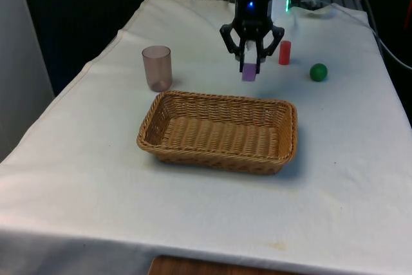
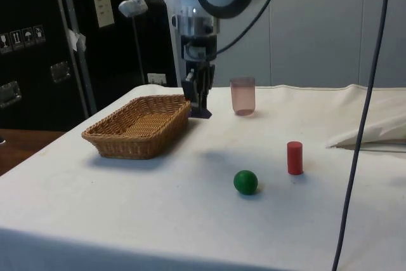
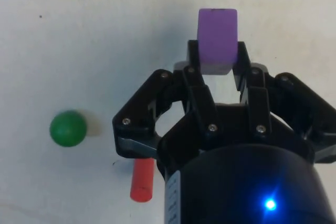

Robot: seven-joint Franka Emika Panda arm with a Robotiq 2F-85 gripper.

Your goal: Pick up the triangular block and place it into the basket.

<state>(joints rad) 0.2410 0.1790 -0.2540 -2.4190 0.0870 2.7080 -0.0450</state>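
Just behind the wicker basket's (image 1: 219, 132) far rim, the fingers (image 3: 195, 61) pinch the purple block (image 1: 249, 71) aloft. Released here, it likely lands on the tabletop (image 1: 335, 178), short of the rim.

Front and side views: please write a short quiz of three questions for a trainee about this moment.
1. True or false: the purple block already lies in the basket.
2. What does the gripper hold?
3. Which stands closest to the green ball: A) pink cup, B) red cylinder, C) basket?

Key: 1. False; it is held above the cloth beyond the basket's rim. 2. The purple block. 3. B.
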